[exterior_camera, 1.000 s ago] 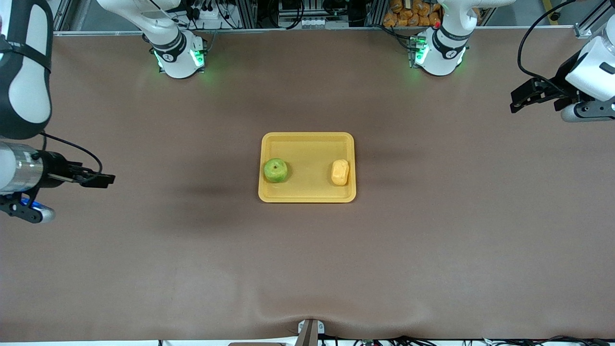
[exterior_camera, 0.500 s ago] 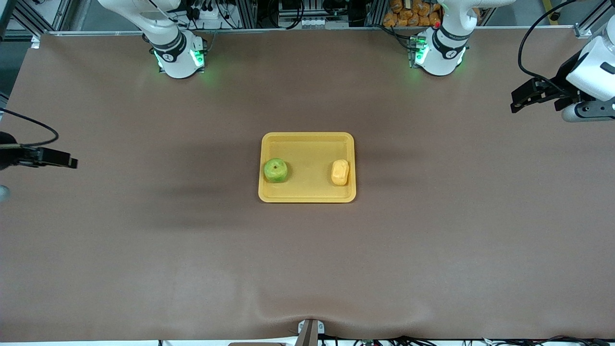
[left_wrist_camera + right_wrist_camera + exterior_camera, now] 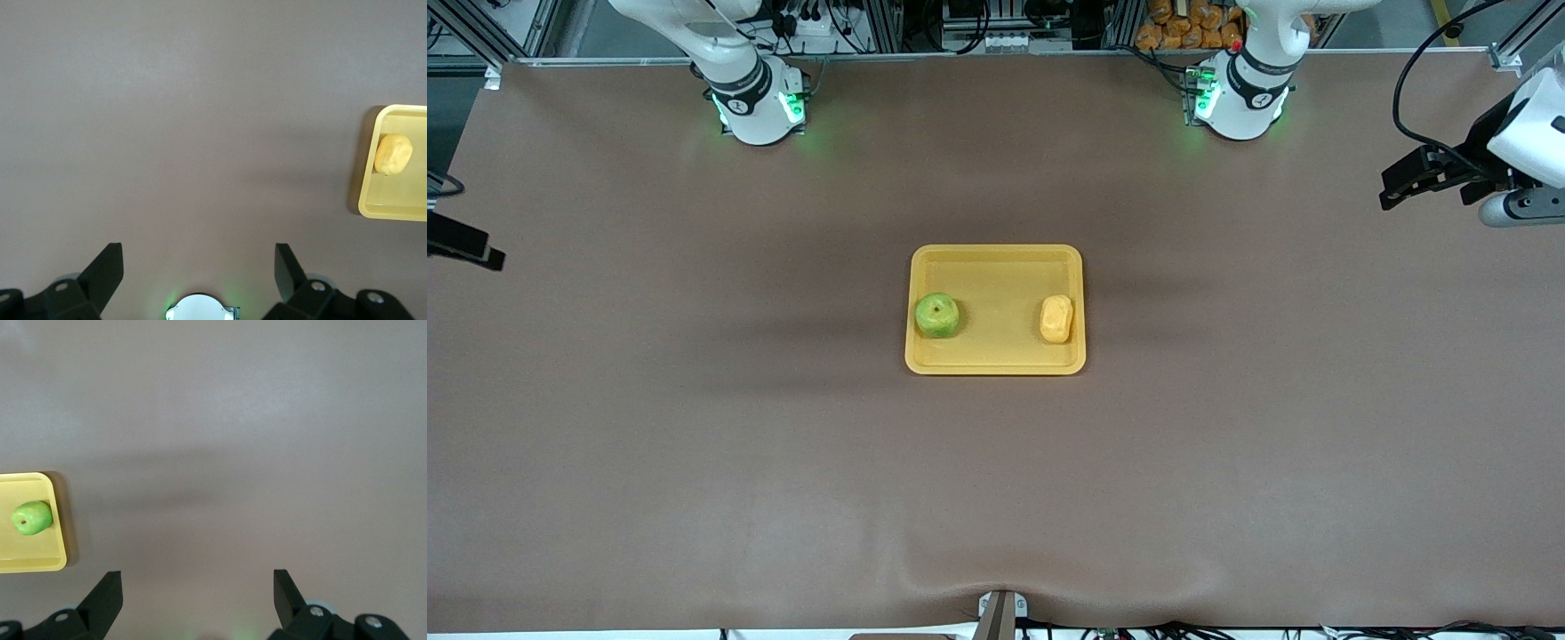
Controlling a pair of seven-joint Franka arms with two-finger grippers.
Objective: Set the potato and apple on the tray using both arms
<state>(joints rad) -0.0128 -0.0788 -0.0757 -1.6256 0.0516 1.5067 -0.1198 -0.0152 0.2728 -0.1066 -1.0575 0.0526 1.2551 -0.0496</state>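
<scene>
The yellow-orange tray (image 3: 996, 267) lies at the middle of the table. The green apple (image 3: 937, 315) sits in it toward the right arm's end, and the yellow potato (image 3: 1056, 319) sits in it toward the left arm's end. My left gripper (image 3: 1400, 182) is open and empty, up over the bare table at the left arm's end. My right gripper (image 3: 471, 249) is open and empty at the table's other end, mostly out of the front view. The left wrist view shows the potato (image 3: 392, 154) in the tray (image 3: 373, 207); the right wrist view shows the apple (image 3: 31, 518) in the tray (image 3: 40, 560).
The brown table cover (image 3: 996, 498) surrounds the tray on all sides. The two arm bases (image 3: 758, 107) (image 3: 1240, 102) glow green along the table's edge farthest from the front camera. Cables and orange items lie past that edge.
My right arm has swung away from the tray toward its end of the table and has almost left the front view. My left gripper has drawn back slightly. Apple and potato have not moved.
</scene>
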